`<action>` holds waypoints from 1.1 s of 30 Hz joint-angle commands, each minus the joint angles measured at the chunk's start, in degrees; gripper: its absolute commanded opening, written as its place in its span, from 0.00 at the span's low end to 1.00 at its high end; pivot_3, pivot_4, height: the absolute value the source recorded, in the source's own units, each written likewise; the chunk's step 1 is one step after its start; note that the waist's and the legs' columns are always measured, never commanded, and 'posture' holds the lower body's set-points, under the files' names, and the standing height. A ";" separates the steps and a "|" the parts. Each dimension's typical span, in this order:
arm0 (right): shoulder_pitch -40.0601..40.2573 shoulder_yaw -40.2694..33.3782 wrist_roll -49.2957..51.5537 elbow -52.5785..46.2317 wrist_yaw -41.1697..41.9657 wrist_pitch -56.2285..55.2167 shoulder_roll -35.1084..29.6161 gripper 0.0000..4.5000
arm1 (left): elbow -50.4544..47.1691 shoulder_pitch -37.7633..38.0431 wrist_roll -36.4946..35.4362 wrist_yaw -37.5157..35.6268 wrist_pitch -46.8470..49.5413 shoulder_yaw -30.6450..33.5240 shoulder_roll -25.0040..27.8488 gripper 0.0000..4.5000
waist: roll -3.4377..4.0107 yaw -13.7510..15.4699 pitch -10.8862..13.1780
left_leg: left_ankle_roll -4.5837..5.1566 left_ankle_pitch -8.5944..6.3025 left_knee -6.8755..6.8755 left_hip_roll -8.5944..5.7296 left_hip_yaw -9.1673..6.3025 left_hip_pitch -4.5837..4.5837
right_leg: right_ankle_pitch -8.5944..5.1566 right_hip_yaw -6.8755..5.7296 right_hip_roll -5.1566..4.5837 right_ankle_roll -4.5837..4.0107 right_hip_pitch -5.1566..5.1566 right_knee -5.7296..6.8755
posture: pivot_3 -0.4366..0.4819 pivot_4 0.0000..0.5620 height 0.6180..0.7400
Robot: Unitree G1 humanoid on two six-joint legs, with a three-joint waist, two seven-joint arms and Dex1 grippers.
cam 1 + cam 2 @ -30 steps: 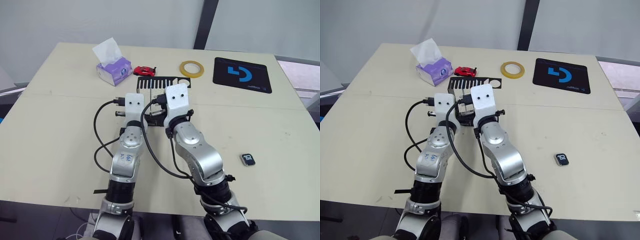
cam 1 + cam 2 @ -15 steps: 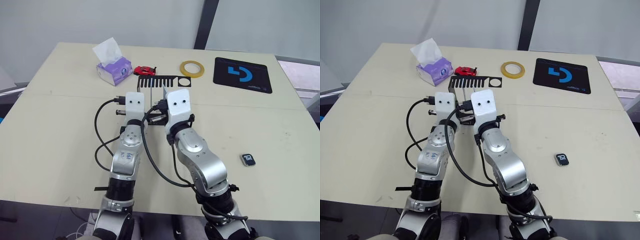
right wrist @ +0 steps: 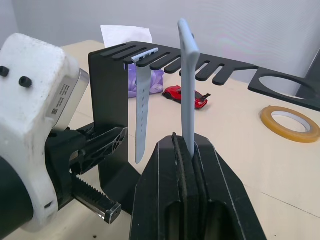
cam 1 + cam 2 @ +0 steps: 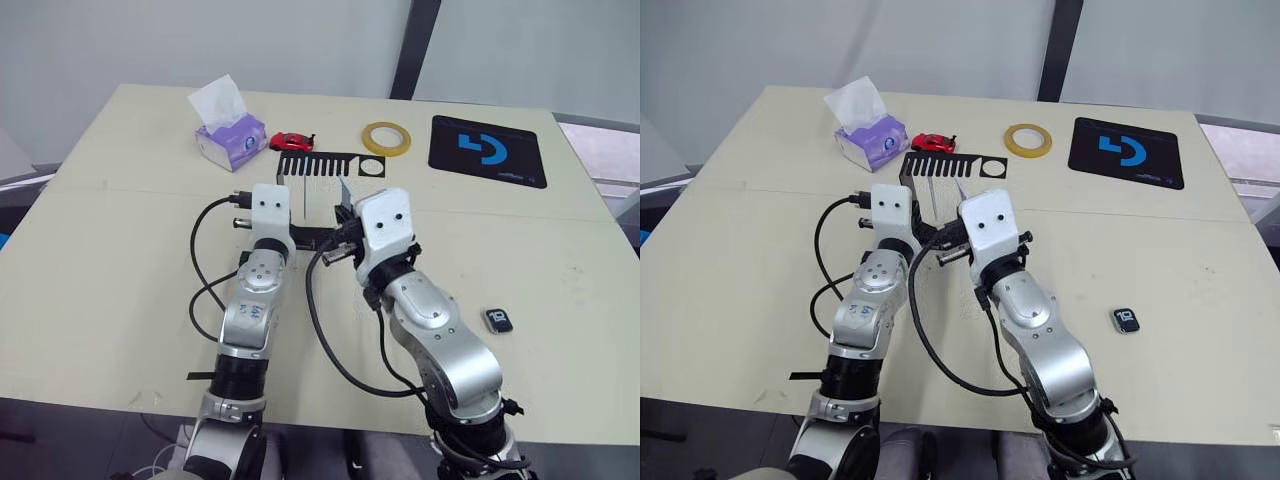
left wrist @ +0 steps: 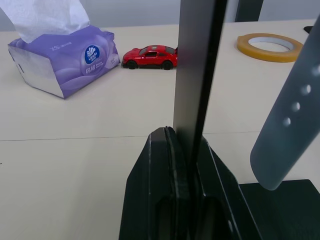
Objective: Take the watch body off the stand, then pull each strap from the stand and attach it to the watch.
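Observation:
The black stand (image 4: 325, 165) is upright mid-table, and my left gripper (image 5: 182, 140) is shut on its upright post (image 5: 195, 75). My right gripper (image 3: 186, 145) is shut on one pale blue-grey strap (image 3: 187, 85), held upright and clear of the comb bar, just right of the stand. The other strap's holed end (image 5: 292, 115) hangs beside the post in the left wrist view. That second strap (image 3: 142, 110) hangs from a slot in the stand's top bar. The watch body (image 4: 497, 319) lies on the table at the right, apart from both grippers.
A purple tissue box (image 4: 228, 135), a red toy car (image 4: 292, 141) and a yellow tape ring (image 4: 385, 137) sit behind the stand. A black mouse pad with a blue logo (image 4: 487, 150) lies at the back right. Black cables loop beside my arms.
My right gripper has drawn back and to the right from the stand with a strap in it. My left gripper still grips the post.

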 commanded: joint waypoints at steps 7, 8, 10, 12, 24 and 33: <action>1.68 -2.91 1.89 -5.22 4.25 -0.11 -2.77 0.00 | 0.18 0.19 -2.78 -3.84 0.29 -0.11 0.53 0.85 | 0.02 -0.18 0.02 | 0.00 0.00 -0.05 0.03 -0.03 -0.16 | 0.00 -0.01 0.02 0.00 -0.13 -0.08 | 0.48 0.27 0.98; 1.94 -3.30 2.04 -5.36 4.58 -0.18 -3.04 0.00 | -0.58 0.60 -2.89 -4.53 0.72 -0.16 1.03 0.97 | 0.02 -0.18 0.02 | 0.00 0.00 -0.06 0.03 -0.03 -0.16 | 0.00 -0.01 0.02 0.00 -0.13 -0.09 | 0.48 0.27 0.98; 2.51 -4.35 2.55 -5.86 5.43 -0.18 -3.78 0.00 | -3.00 1.67 -3.42 -6.60 1.96 -0.26 2.51 0.99 | 0.02 -0.26 0.02 | 0.00 0.00 -0.06 0.03 -0.03 -0.16 | 0.00 -0.01 0.02 0.00 -0.13 -0.09 | 0.48 0.27 0.98; 3.02 -5.28 3.13 -6.27 6.39 -0.29 -4.66 0.00 | -5.46 2.65 -4.01 -8.49 3.01 -0.23 3.92 0.99 | 0.03 -0.24 0.03 | 0.00 0.00 -0.06 0.04 -0.03 -0.16 | 0.00 -0.01 0.02 0.00 -0.13 -0.09 | 0.48 0.27 0.98; 4.49 -11.22 10.52 -6.32 15.07 -3.08 -9.72 0.00 | -22.95 13.27 -17.80 -24.31 11.90 5.40 13.65 0.99 | 0.05 -0.37 0.04 | -0.01 0.00 -0.06 0.06 -0.14 -0.15 | -0.03 0.05 0.00 -0.07 -0.10 -0.09 | 0.48 0.27 0.98; 1.57 -19.44 24.82 -1.62 26.80 -3.54 -13.23 0.00 | -21.31 13.68 -42.28 -46.73 20.18 15.50 27.74 0.99 | 0.13 -0.51 0.09 | -0.04 0.02 -0.06 0.07 -0.29 -0.14 | -0.08 0.04 -0.02 -0.18 -0.04 -0.07 | 0.48 0.27 0.98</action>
